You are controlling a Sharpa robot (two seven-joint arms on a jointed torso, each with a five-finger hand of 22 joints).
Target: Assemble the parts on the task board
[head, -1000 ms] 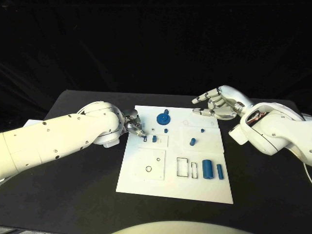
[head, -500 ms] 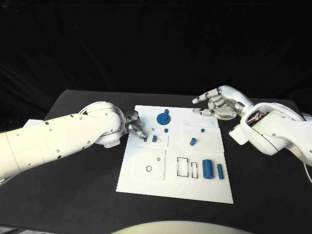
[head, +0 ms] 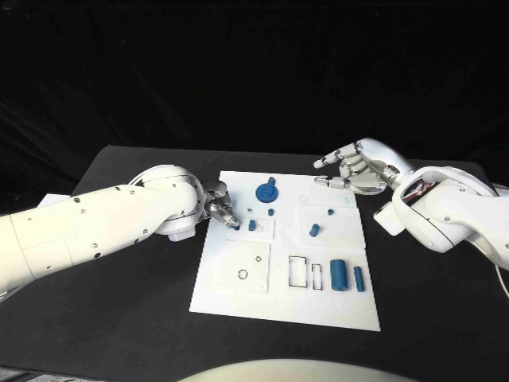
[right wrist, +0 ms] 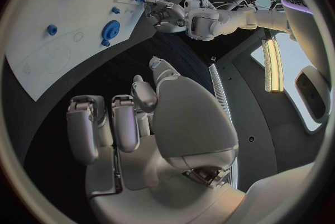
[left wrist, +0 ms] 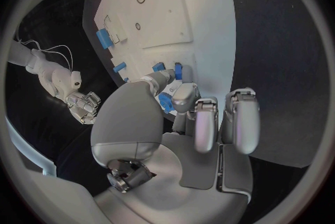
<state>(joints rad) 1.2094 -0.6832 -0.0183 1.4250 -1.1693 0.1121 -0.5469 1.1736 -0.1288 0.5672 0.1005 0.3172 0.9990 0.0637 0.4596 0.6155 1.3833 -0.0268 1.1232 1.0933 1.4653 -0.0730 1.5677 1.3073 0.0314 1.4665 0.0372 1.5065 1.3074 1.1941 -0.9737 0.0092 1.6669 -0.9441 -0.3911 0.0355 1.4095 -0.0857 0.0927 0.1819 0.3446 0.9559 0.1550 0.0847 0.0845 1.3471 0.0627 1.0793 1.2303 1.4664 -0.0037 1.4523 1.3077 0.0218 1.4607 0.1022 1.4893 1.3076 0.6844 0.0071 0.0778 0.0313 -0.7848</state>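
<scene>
We see the task board (head: 287,294) flat on the black surface (head: 117,302), roughly centred between the two arms.

Parts on the board:
- small blue peg (head: 234,227) at the board's left edge, pinched at the tips of the left hand's fingers (head: 223,213). The left wrist view shows a blue piece (left wrist: 164,102) between thumb and finger, so that hand is grasping it.
- second small peg (head: 251,226) just beside the first one, toward the board's middle, apart from the fingers.
- round gear-like part (head: 266,192) near the board's far edge, with a tiny blue piece (head: 273,213) just on its near side.
- short blue part (head: 314,231) and a small dot-like one (head: 327,212) toward the board's right side.
- large cylinder (head: 339,275) and a slimmer bar (head: 359,278) side by side near the board's right edge, next to two empty rectangular slots (head: 297,273).

The left hand (head: 217,204) sits at the board's left edge, far half. The right hand (head: 355,170) hovers off the board's far right corner, fingers apart and loosely curled, holding nothing, well apart from every part. The right wrist view confirms an empty palm (right wrist: 133,123).
</scene>
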